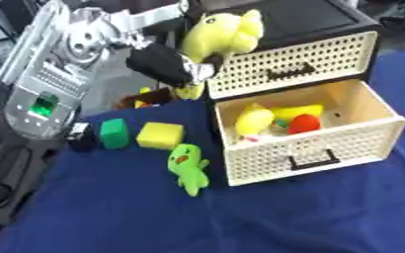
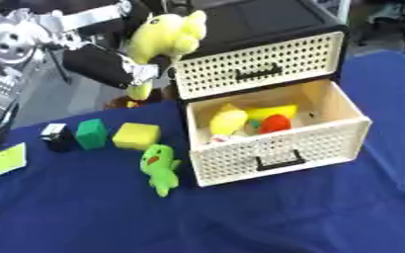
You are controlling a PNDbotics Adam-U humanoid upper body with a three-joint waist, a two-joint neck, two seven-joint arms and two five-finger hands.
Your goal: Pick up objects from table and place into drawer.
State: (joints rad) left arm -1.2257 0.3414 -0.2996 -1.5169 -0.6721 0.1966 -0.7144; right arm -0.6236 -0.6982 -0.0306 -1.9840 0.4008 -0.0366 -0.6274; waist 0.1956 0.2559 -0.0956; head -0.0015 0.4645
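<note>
The step in hand looked like carrying the yellow plush toy (image 1: 223,33) across to the open lower drawer (image 1: 314,148) and letting it go inside. To do that well, the left robot hand (image 1: 167,64) would have needed to travel rightward and downward from where it hung, clearing the closed upper drawer (image 1: 288,66) that stood just to its right, then bring the toy over the open compartment before its fingers released. The toy was bulky and soft, and the drawer already held a yellow piece, a red piece and other small things, so it would probably have sat on top of them; lowering it well inside the walls would have kept it from catching on the perforated front.

The left robot hand was raised above the tabletop (image 1: 111,212), its dark fingers curled round the lower part of the plush toy, most of which stuck up above and to the right of the hand, against the top of the cabinet. The right robot hand showed in neither view.

Below the hand, on the blue cloth, lay the things left to move: a small black block (image 1: 81,137), a green block (image 1: 114,133), a yellow sponge-like block (image 1: 160,135) and, nearer the drawer's front corner, a green plush figure (image 1: 188,169).
</note>
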